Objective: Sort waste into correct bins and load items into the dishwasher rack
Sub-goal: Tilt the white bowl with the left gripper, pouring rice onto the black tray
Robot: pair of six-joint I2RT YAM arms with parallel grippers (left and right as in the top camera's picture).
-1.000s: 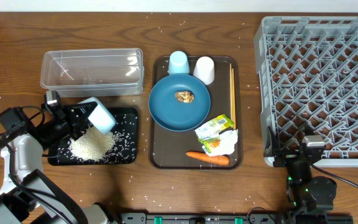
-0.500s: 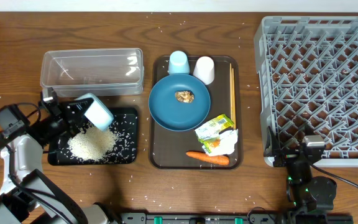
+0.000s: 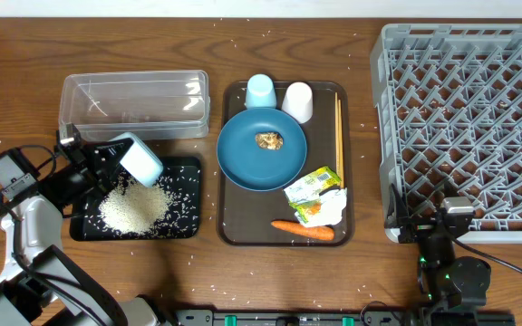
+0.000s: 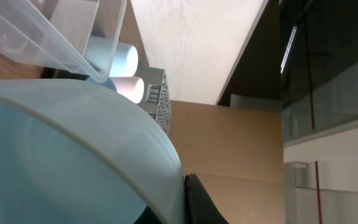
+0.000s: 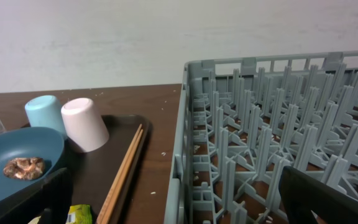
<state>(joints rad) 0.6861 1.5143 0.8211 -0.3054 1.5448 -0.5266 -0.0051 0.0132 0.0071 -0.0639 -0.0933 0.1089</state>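
Note:
My left gripper is shut on the rim of the light-blue bowl, which is held tipped over the black tray. A pile of white rice lies in that tray. In the left wrist view the bowl fills the frame against one dark finger. On the brown serving tray sit the dark-blue plate with a brown lump, a light-blue cup, a white cup, chopsticks, the wrapper and the carrot. My right gripper stands open beside the grey rack.
The clear tub stands just behind the black tray. Loose rice grains are scattered over the wooden table. The rack's near corner is close in front of the right gripper, with the chopsticks to its left.
The left gripper has drawn the tipped bowl slightly left and back over the black tray. The right arm has not moved.

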